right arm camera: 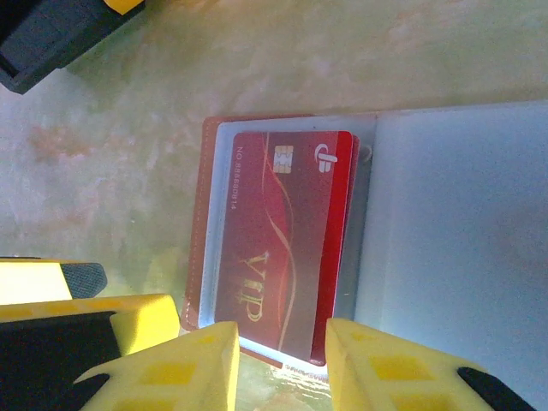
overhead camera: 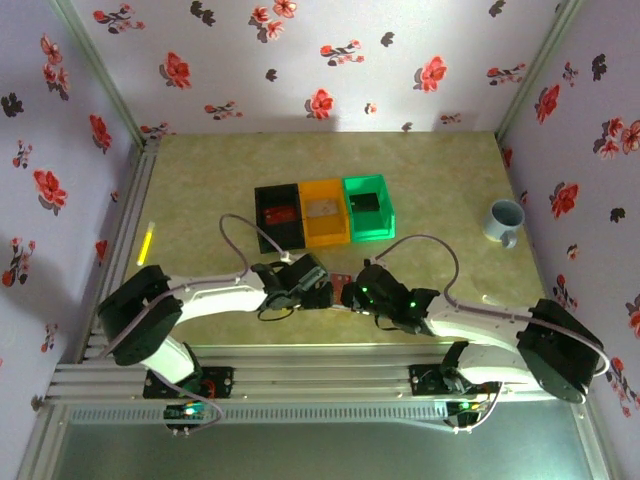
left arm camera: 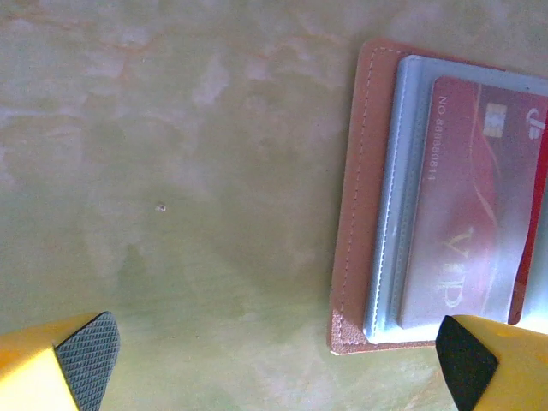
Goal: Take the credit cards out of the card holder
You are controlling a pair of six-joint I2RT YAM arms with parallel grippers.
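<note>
With right fingers (right arm camera: 171, 368) part-closed astride the card's (right arm camera: 282, 240) near end, grip uncertain, pinch squarely and draw straight out. Press wide-open left fingers (left arm camera: 86, 355) onto holder (left arm camera: 351, 188), lying open on surface (left arm camera: 171, 171) beneath, to stop sliding.

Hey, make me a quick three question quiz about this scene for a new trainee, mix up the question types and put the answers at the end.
1. Multiple choice: which word is printed in gold on the red card in the open card holder? A) VIP B) GOLD C) BANK
2. True or false: the left gripper has its jaws wide open.
3. Fill in: seen from above, the mug stands to the ___ of the green bin.
Key: 1 A; 2 true; 3 right.
</note>
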